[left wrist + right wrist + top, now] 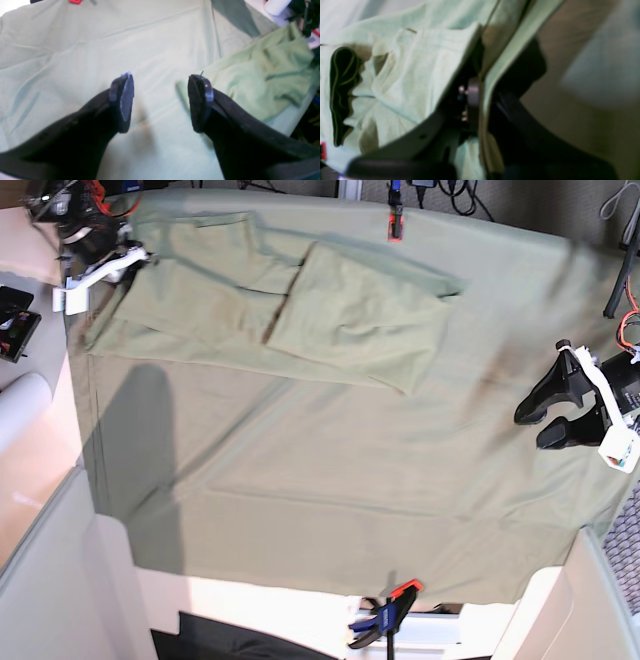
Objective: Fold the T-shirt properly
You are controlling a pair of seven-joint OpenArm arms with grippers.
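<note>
While your left gripper (532,423) hangs with its jaws spread and empty over the cloth sheet (330,480), well apart from the T-shirt (290,310) lying rumpled along that sheet's far edge, your right gripper (480,100) at the sheet's corner is pinched tight on the T-shirt's edge.

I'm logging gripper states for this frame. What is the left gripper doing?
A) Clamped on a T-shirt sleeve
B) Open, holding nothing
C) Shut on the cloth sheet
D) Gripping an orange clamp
B: the left gripper has its jaws spread apart over the cloth sheet, nothing between them.
</note>
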